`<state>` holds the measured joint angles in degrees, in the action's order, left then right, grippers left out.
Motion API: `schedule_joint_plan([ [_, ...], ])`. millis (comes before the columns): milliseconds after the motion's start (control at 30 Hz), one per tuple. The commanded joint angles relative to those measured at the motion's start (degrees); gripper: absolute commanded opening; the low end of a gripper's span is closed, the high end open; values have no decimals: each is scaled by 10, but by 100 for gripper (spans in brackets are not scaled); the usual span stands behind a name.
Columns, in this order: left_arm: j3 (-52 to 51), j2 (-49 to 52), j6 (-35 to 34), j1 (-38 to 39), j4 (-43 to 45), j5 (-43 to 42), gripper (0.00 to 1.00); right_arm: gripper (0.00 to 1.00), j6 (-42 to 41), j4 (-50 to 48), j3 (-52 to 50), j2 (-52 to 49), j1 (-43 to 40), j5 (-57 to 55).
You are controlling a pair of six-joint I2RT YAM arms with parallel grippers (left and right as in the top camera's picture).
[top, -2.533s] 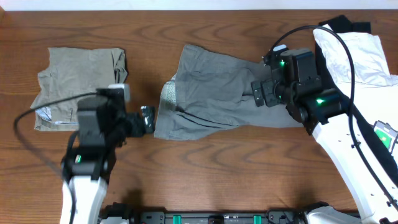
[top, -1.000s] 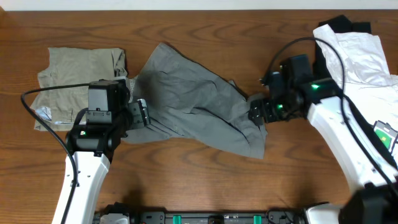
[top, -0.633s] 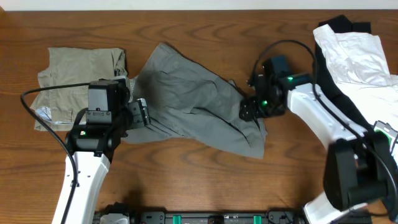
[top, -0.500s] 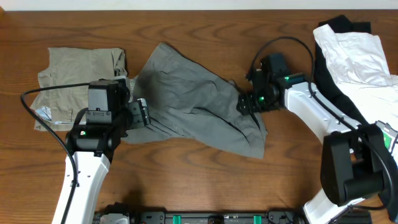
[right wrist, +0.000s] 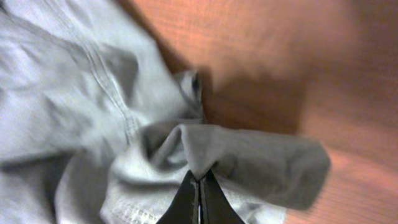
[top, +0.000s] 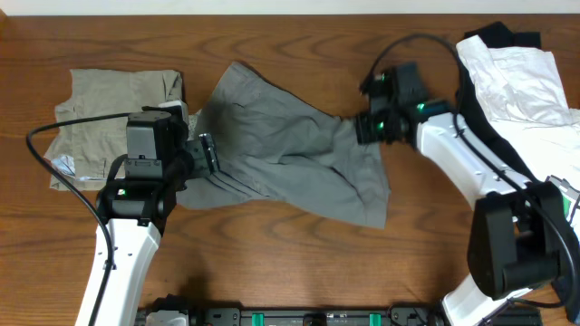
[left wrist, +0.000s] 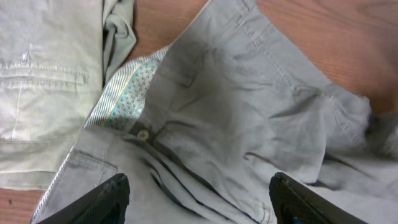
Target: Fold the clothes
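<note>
Right fingers (right wrist: 185, 204) together, pinching a fold at the grey shorts' (top: 281, 149) right edge | left fingers (left wrist: 93, 202) apart over waistband | shorts crumpled mid-table (top: 299, 272) | cloth likely light and limp, so take hems or waistband corners

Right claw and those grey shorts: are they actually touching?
Touching. The right wrist view shows the right claw shut, its tips pinching a raised fold of the grey shorts.

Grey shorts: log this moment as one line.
left pincer open over waistband | right pincer shut on grey shorts edge | state: crumpled, unfolded
</note>
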<state>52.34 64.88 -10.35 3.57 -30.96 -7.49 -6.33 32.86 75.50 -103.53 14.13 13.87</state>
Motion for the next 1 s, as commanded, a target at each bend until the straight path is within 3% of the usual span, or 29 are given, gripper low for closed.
schedule_joint_plan([
  [0, -1, 2, 0, 1, 2, 0, 74, 1, 13, 28, 114, 45, -35, -30],
  [167, -1, 2, 0, 1, 4, 0, 74, 1, 39, 120, 268, 45, -68, -42],
  [267, -1, 2, -1, 1, 4, 0, 74, 1, 36, 250, 330, 45, -69, -41],
  [500, -1, 2, -1, 1, 5, -10, 75, 1, 52, 525, 310, 43, -59, -42],
  [900, -1, 2, -1, 1, 14, -41, 74, 2, 95, 582, 240, 43, -58, -45],
  [967, -1, 2, -1, 1, 13, -41, 74, 3, 50, 575, 240, 43, -60, -109],
])
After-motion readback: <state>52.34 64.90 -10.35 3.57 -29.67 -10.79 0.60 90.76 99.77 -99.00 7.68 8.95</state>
